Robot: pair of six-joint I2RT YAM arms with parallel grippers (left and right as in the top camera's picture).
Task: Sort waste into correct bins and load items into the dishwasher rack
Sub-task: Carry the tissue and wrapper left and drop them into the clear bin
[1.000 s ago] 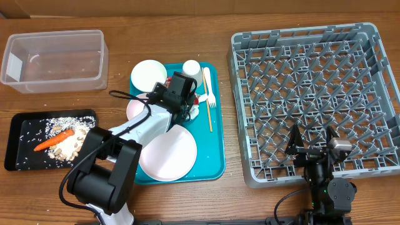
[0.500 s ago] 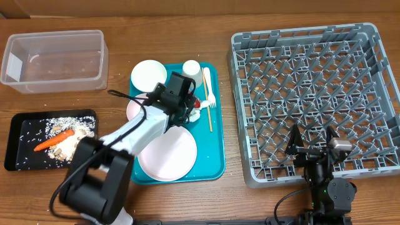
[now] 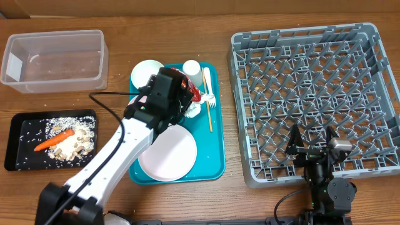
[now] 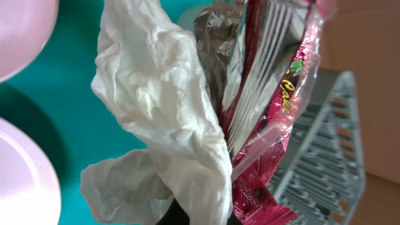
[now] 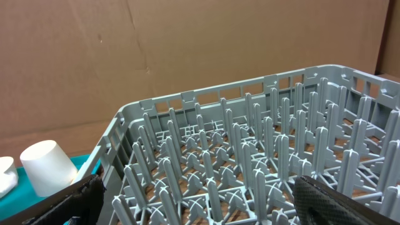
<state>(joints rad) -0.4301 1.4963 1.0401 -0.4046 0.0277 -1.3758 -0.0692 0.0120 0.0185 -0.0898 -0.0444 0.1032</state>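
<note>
Grip comes first: our left gripper [image 3: 191, 99] is clamped on a bunch of crumpled white tissue [image 4: 162, 112] and a red crinkly wrapper [image 4: 278, 119], pressed together in the middle of the wrist view. A second ago the jaws were finishing their close low over the flat teal tray [image 3: 215, 156]. Now the wrist has lifted almost straight up, and the waste goes with it. We judge the pick made and the carry begun.

A white plastic fork [image 3: 210, 112] lies just right of the bundle; we cannot tell whether its tines are snagged. The clear rectangular plastic tub [image 3: 56, 59] at upper left looks the likely target, since the shallow black tray [image 3: 25, 125] holds an orange carrot [image 3: 55, 140] and pale grains [image 3: 62, 122].

Our right gripper [image 3: 311, 142] stays spread wide at lower right, over the grey pegged rack [image 3: 312, 37].
</note>
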